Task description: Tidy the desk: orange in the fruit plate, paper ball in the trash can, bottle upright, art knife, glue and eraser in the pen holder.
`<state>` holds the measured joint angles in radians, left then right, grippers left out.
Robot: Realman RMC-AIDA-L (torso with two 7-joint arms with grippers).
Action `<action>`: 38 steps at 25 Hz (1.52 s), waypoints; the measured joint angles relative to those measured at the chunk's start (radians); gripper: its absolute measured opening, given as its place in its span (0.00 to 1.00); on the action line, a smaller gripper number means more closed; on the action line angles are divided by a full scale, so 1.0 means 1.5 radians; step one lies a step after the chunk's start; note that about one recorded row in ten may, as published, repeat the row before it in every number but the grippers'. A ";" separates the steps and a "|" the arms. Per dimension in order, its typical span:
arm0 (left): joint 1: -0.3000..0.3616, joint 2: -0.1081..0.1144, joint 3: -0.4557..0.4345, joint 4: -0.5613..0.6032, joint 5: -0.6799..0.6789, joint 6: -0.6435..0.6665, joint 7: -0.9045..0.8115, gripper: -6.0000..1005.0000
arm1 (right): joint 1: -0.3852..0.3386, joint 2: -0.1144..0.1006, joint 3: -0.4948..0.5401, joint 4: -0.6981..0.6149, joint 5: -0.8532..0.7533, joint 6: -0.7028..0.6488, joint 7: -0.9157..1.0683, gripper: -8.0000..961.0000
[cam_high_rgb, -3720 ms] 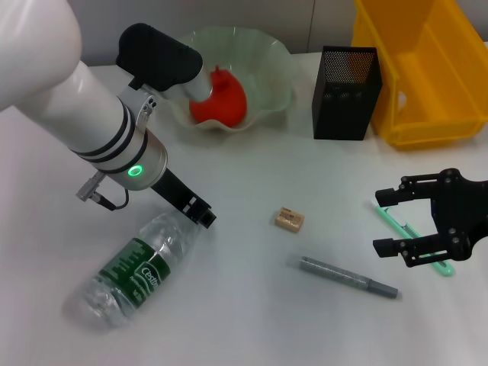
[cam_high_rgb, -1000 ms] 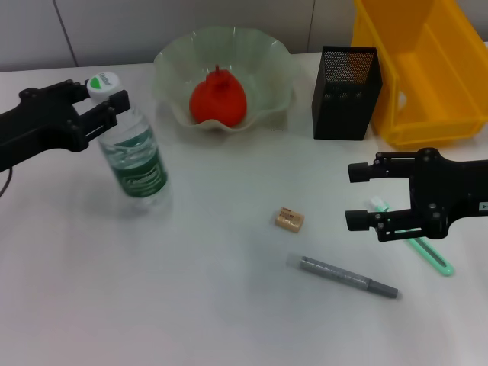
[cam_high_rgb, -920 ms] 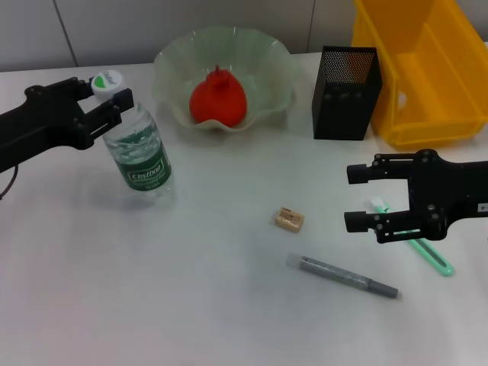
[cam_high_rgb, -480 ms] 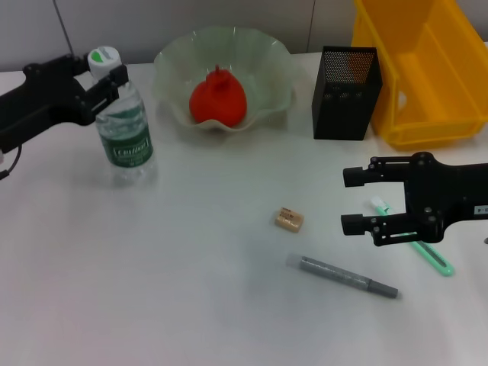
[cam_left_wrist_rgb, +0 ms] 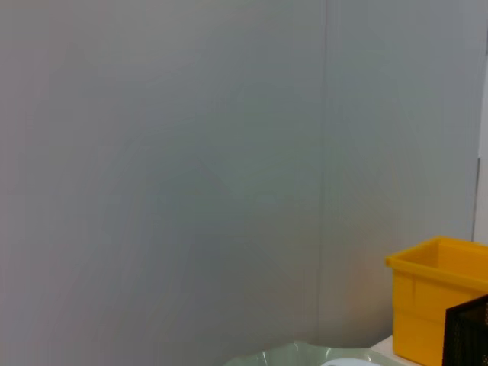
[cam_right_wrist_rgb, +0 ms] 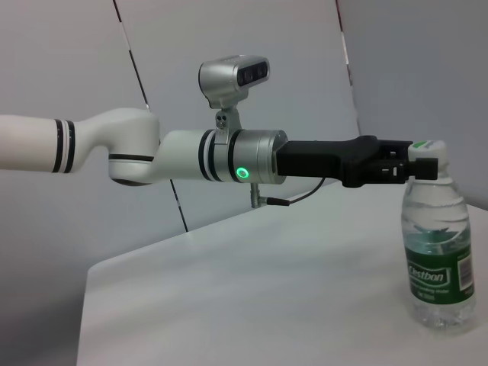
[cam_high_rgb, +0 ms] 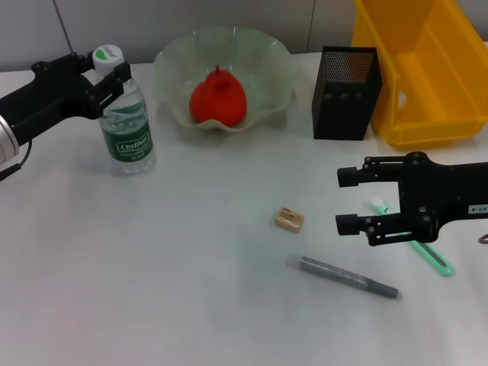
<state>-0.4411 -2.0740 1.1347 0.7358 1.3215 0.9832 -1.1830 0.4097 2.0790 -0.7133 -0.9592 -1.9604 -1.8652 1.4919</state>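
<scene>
Bottle (cam_high_rgb: 126, 126) stands upright on the surface (cam_high_rgb: 191, 290) beside the fruit plate (cam_high_rgb: 274, 84), my left pincer (cam_high_rgb: 107, 76) clamped at its neck. Next I judge: release cleanly. My right pincer (cam_high_rgb: 349, 200) hangs open near the eraser (cam_high_rgb: 289, 219).

Clear plastic water bottle w/ green label and white-green cap (cam_right_wrist_rgb: 436, 244) standing upright on white tabletop (cam_right_wrist_rgb: 252, 282), near its edge. Black left gripper (cam_right_wrist_rgb: 415, 166) closed round bottle neck just below cap, reaching in level from white-and-silver arm w/ lit green ring (cam_right_wrist_rgb: 183, 156). Grey panelled wall (cam_right_wrist_rgb: 252, 46) behind.
</scene>
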 joint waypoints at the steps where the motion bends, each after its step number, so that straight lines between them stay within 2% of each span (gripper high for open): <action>1: 0.000 0.000 0.001 -0.002 -0.004 -0.001 0.001 0.44 | 0.000 0.000 0.000 0.003 0.000 0.002 -0.003 0.80; 20: 0.001 0.003 0.000 -0.032 -0.015 -0.008 0.005 0.55 | 0.013 -0.002 0.003 0.013 -0.004 0.006 -0.007 0.80; 25: 0.011 0.004 -0.013 -0.021 -0.017 0.018 0.005 0.76 | 0.013 -0.002 0.003 0.013 -0.005 0.007 -0.007 0.80; 31: 0.026 0.004 -0.062 -0.017 -0.018 0.061 0.002 0.78 | 0.010 -0.002 0.005 0.012 -0.005 0.016 -0.003 0.80; 32: 0.037 0.007 -0.091 -0.014 -0.017 0.107 0.001 0.78 | 0.009 -0.002 0.006 0.010 -0.005 0.020 0.004 0.80; 34: 0.050 0.017 -0.112 -0.010 -0.010 0.177 -0.001 0.78 | 0.008 -0.004 0.005 -0.006 -0.010 0.036 0.049 0.80; 35: 0.055 0.024 -0.116 -0.008 -0.006 0.206 -0.003 0.78 | 0.009 -0.005 0.003 -0.015 -0.016 0.041 0.071 0.80; 36: 0.055 0.024 -0.116 -0.008 -0.006 0.206 -0.003 0.78 | 0.009 -0.005 0.003 -0.015 -0.016 0.041 0.071 0.80; 38: 0.070 0.044 -0.117 -0.006 -0.001 0.281 -0.008 0.78 | 0.014 -0.006 0.001 -0.042 -0.033 0.045 0.116 0.80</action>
<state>-0.3367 -2.0082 0.9597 0.7261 1.3201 1.4050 -1.1950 0.4308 2.0698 -0.7123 -1.0216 -2.0102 -1.7971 1.6666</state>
